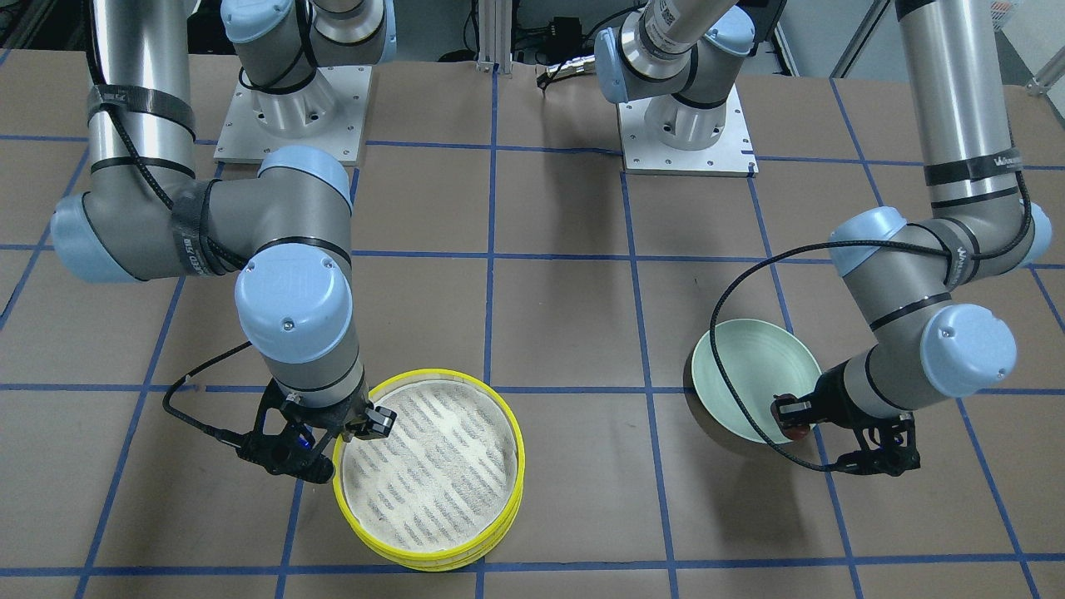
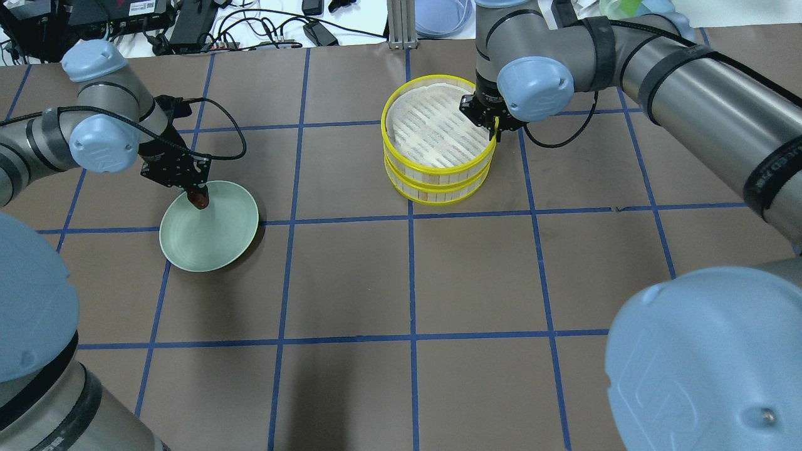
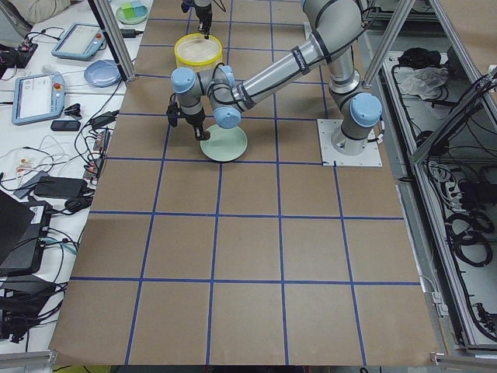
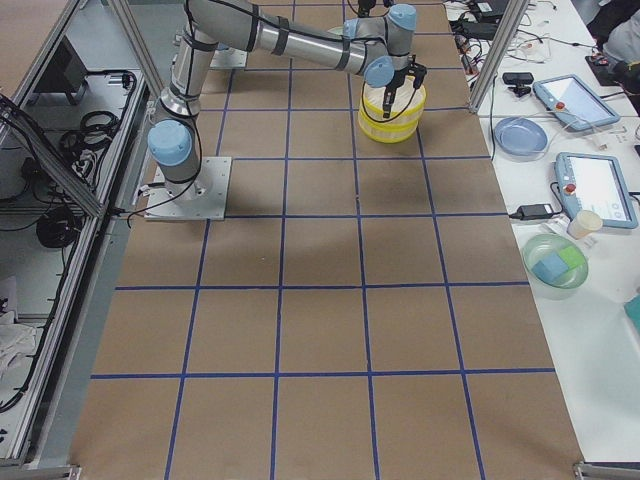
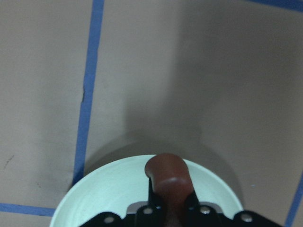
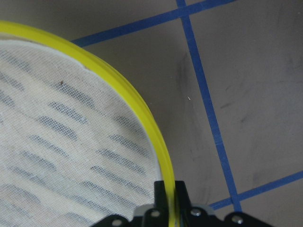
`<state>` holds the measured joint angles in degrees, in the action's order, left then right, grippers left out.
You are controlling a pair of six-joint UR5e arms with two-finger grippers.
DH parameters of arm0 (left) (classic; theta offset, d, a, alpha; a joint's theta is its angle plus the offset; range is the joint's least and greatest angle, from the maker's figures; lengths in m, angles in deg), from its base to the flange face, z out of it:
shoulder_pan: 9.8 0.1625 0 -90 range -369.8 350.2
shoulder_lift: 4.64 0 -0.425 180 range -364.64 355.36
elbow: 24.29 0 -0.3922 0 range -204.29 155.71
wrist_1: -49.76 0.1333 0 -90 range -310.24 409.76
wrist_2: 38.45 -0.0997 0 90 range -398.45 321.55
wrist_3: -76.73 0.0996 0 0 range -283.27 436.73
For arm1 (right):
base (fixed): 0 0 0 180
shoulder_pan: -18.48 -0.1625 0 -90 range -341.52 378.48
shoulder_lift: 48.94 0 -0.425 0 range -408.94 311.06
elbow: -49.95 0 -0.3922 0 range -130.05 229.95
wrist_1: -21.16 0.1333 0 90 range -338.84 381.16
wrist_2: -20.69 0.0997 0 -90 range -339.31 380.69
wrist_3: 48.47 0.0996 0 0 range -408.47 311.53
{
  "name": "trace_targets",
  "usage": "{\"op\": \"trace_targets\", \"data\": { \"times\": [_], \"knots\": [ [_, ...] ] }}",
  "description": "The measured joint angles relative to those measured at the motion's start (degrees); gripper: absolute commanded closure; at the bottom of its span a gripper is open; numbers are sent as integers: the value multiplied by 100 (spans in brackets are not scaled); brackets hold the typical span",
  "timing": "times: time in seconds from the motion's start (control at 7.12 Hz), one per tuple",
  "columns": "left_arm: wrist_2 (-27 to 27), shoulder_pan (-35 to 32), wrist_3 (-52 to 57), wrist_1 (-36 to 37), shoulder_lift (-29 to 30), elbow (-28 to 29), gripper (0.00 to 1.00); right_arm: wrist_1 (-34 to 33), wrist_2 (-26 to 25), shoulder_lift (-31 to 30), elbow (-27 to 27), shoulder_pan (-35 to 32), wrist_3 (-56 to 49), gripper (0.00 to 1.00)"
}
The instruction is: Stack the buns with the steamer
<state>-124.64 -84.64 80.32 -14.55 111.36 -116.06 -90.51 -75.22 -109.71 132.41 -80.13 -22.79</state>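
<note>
The steamer (image 2: 432,134) stands as two stacked tiers with yellow rims; the top tier's striped mesh floor (image 1: 433,466) is bare. My right gripper (image 2: 493,127) is shut on the top tier's yellow rim (image 6: 142,113), one finger inside and one outside. My left gripper (image 2: 197,194) is shut on the dark reddish-brown bun (image 5: 166,175) and holds it over the far edge of the pale green plate (image 2: 210,238). The cream-white bun is not visible in any view.
The plate (image 1: 745,370) holds nothing else. The brown table has a grid of blue tape lines (image 2: 410,275). Cables and devices lie beyond the far table edge (image 2: 250,28). The arm bases (image 1: 291,116) stand at the robot side.
</note>
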Motion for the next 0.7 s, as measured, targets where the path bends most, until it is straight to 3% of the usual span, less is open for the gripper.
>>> {"op": "trace_targets", "data": {
  "times": [0.28,0.7],
  "knots": [
    [395,-302,-770,-8,-219,143,100,-39,6,-4,67,0,-1,80],
    [581,-929,-1868,50,-422,314,100,-58,49,-10,76,0,-15,80]
  ]
}}
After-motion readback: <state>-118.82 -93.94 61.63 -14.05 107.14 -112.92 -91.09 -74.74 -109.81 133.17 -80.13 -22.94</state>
